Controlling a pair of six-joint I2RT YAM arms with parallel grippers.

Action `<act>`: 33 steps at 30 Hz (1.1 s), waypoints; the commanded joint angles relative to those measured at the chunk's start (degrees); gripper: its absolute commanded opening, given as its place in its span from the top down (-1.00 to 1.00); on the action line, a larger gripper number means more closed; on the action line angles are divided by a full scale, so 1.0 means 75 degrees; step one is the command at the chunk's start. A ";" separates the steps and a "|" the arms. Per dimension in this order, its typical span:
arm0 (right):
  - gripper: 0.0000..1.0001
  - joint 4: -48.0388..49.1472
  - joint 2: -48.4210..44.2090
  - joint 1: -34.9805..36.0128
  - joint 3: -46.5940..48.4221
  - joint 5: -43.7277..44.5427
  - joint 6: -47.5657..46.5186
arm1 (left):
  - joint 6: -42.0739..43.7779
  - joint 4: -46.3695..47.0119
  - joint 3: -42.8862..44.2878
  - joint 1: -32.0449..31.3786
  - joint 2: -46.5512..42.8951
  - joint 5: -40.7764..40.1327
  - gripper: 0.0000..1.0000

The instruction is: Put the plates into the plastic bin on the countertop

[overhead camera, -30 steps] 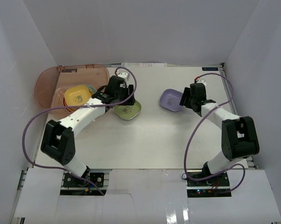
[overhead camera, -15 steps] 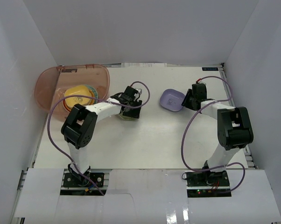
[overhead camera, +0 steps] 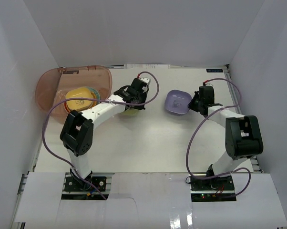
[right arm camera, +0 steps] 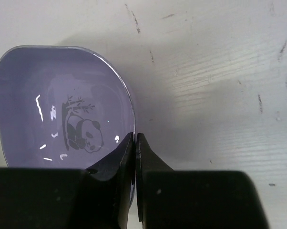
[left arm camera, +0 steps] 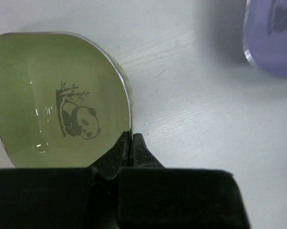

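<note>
The green plate (left arm camera: 57,100) is a small, glossy, rounded-square dish with a thin pale rim and a dark drawing of a panda (left arm camera: 76,121) under bamboo in its middle. It lies on the table (overhead camera: 148,143) just right of the bin (overhead camera: 47,81), and in the top view it is mostly hidden beneath the left arm (overhead camera: 98,112). The left fingers (left arm camera: 118,151) are clenched on its near right rim.

The lavender plate (right arm camera: 62,109) has the same shape and the same panda drawing. It sits toward the far right of the table, well apart from the green one. The right fingers (right arm camera: 122,155) are pinched tight on its right rim.

The bin is a translucent pinkish-brown tub with a wide rim, standing at the far left corner. Inside it a yellow plate (overhead camera: 79,97) tops a stack. Teal edges show under it, but the number of plates below cannot be told.

The table is matte white with a faint wood grain and a few dark scuffs near the lavender plate. Plain white walls (overhead camera: 134,33) close it in on the left, far and right sides.

Counted: one bin, two plates out on the table, at least one in the bin, two arms, and two purple cables (overhead camera: 191,138), one looping along each arm.
</note>
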 commanded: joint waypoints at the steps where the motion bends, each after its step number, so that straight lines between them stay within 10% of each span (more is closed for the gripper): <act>1: 0.84 0.0498 -0.1130 -0.0022 -0.0283 0.0130 -0.0007 | 0.0086 -0.0454 0.1272 -0.0057 -0.1148 -0.0389 1.00; 6: 0.84 0.0463 -0.2361 -0.0010 -0.0659 -0.0255 -0.0136 | 0.0521 -0.1554 0.2738 0.0583 -0.1394 -0.1936 1.00; 17: 0.84 0.0228 -0.3311 0.0950 -0.0695 -0.0902 -0.0324 | 0.0333 -0.1663 0.2142 0.4078 -0.1115 -0.1469 1.00; 31: 0.85 -0.0006 -0.2774 0.2755 0.0195 -0.0468 -0.0523 | 0.0076 -0.1874 0.2154 0.4232 0.0375 -0.2066 0.99; 33: 0.84 -0.0030 -0.2610 0.2930 0.0452 -0.0468 -0.0523 | 0.0017 -0.1803 0.1943 0.4243 0.0293 -0.2067 0.58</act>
